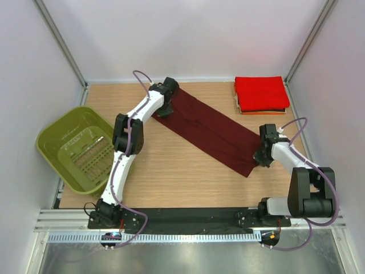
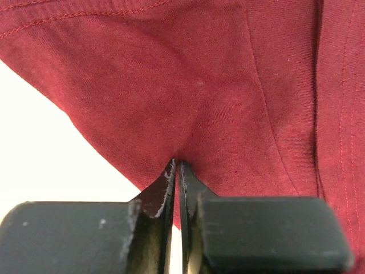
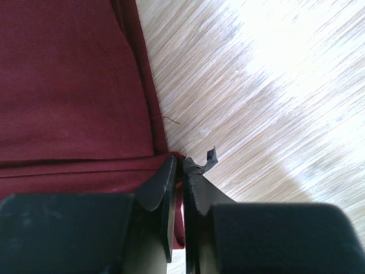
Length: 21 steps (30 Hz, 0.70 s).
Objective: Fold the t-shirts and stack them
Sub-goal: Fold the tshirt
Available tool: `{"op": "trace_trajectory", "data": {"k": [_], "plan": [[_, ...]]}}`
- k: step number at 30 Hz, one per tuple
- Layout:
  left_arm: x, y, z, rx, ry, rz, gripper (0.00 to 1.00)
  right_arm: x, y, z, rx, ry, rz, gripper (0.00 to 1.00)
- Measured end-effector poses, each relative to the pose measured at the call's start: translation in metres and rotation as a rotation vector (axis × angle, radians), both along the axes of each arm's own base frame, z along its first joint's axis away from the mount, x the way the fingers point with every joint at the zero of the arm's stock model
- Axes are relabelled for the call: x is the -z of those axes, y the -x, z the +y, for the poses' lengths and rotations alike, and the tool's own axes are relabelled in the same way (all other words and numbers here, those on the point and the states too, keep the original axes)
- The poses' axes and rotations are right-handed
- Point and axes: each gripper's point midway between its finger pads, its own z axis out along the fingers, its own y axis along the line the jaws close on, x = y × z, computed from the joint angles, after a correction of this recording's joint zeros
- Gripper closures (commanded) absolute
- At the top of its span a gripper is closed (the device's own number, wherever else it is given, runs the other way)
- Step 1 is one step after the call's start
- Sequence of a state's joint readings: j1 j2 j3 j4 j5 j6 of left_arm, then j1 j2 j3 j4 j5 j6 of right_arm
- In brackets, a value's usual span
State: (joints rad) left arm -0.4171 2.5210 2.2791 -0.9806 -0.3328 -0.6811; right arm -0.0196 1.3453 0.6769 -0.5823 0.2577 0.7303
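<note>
A dark maroon t-shirt [image 1: 211, 132] lies as a long folded strip running diagonally across the table. My left gripper [image 1: 163, 108] is shut on its far left end; in the left wrist view the cloth [image 2: 217, 85] bunches at the closed fingertips [image 2: 178, 165]. My right gripper [image 1: 261, 158] is shut on the near right edge of the shirt; in the right wrist view the cloth [image 3: 68, 97] sits pinched at the fingertips [image 3: 177, 162]. A stack of folded shirts, bright red [image 1: 261, 92] on top with orange and dark ones under it, sits at the back right.
An olive-green plastic basket [image 1: 77, 147] stands at the left edge of the wooden table [image 1: 171, 177]. Frame posts rise at the back corners.
</note>
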Motion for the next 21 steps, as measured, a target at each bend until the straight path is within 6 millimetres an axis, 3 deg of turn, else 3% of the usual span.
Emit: {"op": "trace_trajectory", "data": {"k": [4,8,13,21], "plan": [[-0.001,0.0,-0.001,0.007,0.026,0.0,0.88,-0.007,0.0,-0.001,0.001,0.005,-0.005,0.74],[-0.003,0.001,-0.002,0.014,0.051,0.005,0.85,-0.027,-0.011,-0.004,-0.011,0.025,-0.032,0.66],[-0.003,0.001,-0.004,0.018,0.071,0.012,0.81,-0.049,-0.026,-0.005,-0.036,0.034,-0.077,0.65],[-0.003,0.001,-0.004,0.019,0.074,0.015,0.81,-0.044,-0.03,0.026,-0.165,-0.097,-0.089,0.66]]}}
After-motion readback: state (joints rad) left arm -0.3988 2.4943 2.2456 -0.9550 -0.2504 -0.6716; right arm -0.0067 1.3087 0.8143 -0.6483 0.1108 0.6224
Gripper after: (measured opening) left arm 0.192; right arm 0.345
